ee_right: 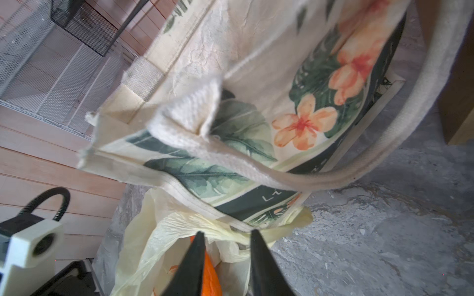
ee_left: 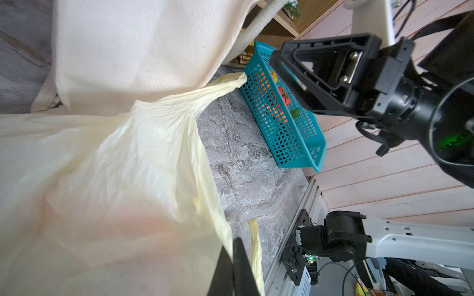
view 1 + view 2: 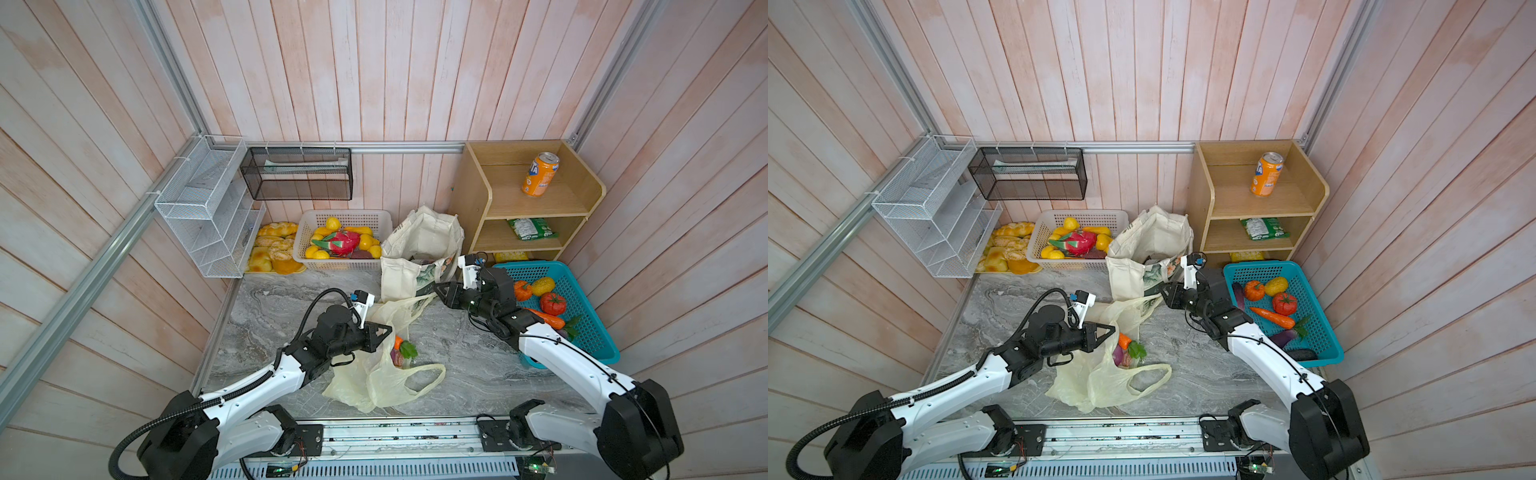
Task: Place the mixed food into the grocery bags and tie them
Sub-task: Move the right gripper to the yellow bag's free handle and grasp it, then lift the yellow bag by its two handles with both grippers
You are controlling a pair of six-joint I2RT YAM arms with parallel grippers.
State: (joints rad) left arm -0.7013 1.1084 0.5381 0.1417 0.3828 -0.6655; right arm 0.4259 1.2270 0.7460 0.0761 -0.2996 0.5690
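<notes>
The pale-yellow plastic bag lies crumpled on the marble table, one loop handle spread toward the front. An orange carrot with a green leaf and a purple item show at its mouth. My left gripper is shut on the bag's edge. The cream canvas tote stands behind, its mouth open. My right gripper is open just in front of the tote, over the plastic bag's other handle, holding nothing. An orange item shows inside the bag.
A teal basket of vegetables sits at the right under my right arm. A white basket of fruit and bread are at the back left. A wooden shelf holds an orange soda can and a green packet.
</notes>
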